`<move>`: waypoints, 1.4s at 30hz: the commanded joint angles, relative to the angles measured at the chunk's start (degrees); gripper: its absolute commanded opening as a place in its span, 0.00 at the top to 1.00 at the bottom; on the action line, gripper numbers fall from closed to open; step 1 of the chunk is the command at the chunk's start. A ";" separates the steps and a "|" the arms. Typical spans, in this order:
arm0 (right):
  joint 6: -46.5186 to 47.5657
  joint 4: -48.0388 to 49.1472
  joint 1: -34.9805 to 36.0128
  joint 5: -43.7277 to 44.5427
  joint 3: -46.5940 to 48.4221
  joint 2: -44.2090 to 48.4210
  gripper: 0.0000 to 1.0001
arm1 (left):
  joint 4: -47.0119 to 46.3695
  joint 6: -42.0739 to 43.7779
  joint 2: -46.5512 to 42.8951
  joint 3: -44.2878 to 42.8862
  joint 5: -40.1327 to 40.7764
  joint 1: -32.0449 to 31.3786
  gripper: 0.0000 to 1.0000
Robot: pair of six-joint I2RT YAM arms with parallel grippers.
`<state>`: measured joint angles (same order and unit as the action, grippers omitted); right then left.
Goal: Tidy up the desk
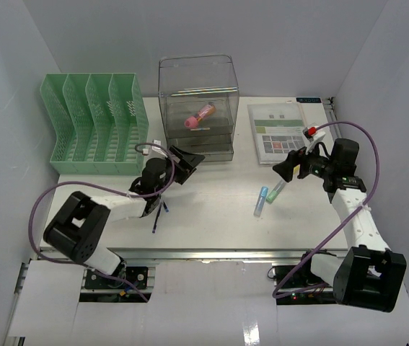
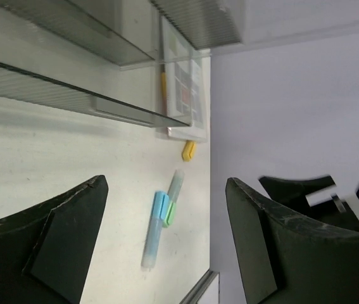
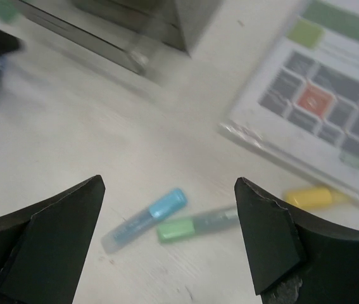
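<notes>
Your left jaws and right jaws both gape wide, holding nothing; the table (image 1: 218,205) lies beneath them across the frame's middle.

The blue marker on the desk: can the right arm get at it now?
Probably yes. The right hand is open and hovers above the blue marker, with nothing between. The green marker lies close beside it and may get nudged.
</notes>
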<state>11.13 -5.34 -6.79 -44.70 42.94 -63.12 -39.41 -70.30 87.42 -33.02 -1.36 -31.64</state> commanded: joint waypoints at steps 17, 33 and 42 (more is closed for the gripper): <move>-12.58 -16.55 1.25 45.38 15.22 -23.78 0.07 | 49.25 47.12 -49.58 -1.88 2.92 -0.18 0.07; -19.16 -18.60 1.88 40.82 26.53 -40.31 0.19 | 57.55 52.70 -65.62 -0.58 4.64 -0.18 0.03; -19.86 -18.28 3.02 43.54 28.09 -43.78 0.34 | 58.22 52.19 -69.11 -0.30 8.25 -0.18 0.02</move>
<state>-7.52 -23.64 -4.80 -3.09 68.53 -105.52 17.98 -18.46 19.32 -33.26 4.64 -31.64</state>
